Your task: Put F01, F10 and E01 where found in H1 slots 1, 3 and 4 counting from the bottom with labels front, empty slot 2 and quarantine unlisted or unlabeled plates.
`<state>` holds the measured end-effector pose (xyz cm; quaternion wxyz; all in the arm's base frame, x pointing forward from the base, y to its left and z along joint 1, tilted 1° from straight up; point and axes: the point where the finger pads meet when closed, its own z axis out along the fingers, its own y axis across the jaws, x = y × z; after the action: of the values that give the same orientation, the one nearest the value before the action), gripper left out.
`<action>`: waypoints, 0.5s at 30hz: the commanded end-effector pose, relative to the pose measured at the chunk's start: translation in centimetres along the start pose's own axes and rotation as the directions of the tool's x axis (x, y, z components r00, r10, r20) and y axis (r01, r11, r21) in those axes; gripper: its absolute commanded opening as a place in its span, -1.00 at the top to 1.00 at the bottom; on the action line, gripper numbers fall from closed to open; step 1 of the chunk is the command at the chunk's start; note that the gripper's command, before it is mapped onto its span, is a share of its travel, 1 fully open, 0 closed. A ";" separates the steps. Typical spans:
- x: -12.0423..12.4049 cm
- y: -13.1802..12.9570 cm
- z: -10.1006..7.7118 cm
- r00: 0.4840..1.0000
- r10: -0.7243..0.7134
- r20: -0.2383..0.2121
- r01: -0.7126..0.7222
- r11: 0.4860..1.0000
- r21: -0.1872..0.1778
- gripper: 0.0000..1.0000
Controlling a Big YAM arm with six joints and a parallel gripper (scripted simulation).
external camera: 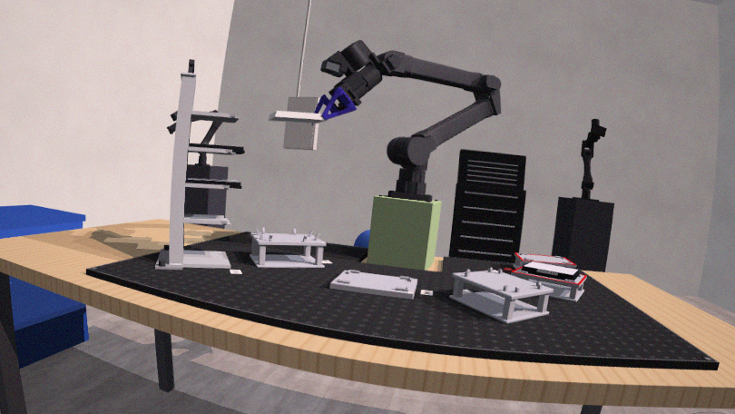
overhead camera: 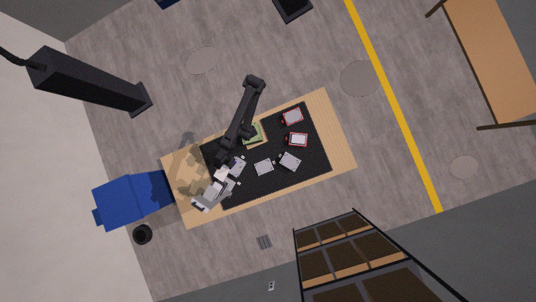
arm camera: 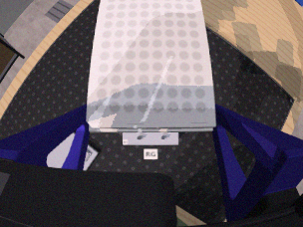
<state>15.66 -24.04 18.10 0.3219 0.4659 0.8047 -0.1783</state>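
The gripper (external camera: 328,109), blue triangular fingers, is clamped on a flat white plate (external camera: 295,116) dimpled with round wells. Plate hangs level in the air near the desk's left end, just beside the grey hotel (external camera: 183,153).

Plate (arm camera: 151,56): matt white plastic, faintly translucent, well grid showing. Gripper (arm camera: 153,136) fingers: glossy blue plastic. Baseboard (external camera: 359,313): matt black, finely perforated. Table (external camera: 308,354): pale wood-grain. Nests (external camera: 288,239): plain matt grey.
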 end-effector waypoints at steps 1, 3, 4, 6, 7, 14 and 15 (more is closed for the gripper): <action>-5.0 -0.1 -2.8 0.995 -0.001 0.104 0.001 1.000 -0.001 -0.72; -5.2 -0.1 -2.7 0.994 -0.002 0.110 0.002 1.000 -0.002 -0.72; -5.2 0.0 -2.7 0.994 -0.002 0.113 0.002 1.000 -0.002 -0.72; -5.3 0.0 -2.7 0.993 -0.002 0.120 0.002 1.000 -0.003 -0.72; -5.3 0.0 -2.6 0.993 -0.002 0.120 0.002 1.000 -0.004 -0.72; -5.3 -0.1 -2.0 0.994 0.000 0.111 0.000 1.000 -0.001 -0.72; -5.4 -0.1 -1.9 0.994 0.000 0.111 0.000 1.000 -0.001 -0.72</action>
<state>15.79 -24.26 18.53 0.3264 0.4651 0.8028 -0.1805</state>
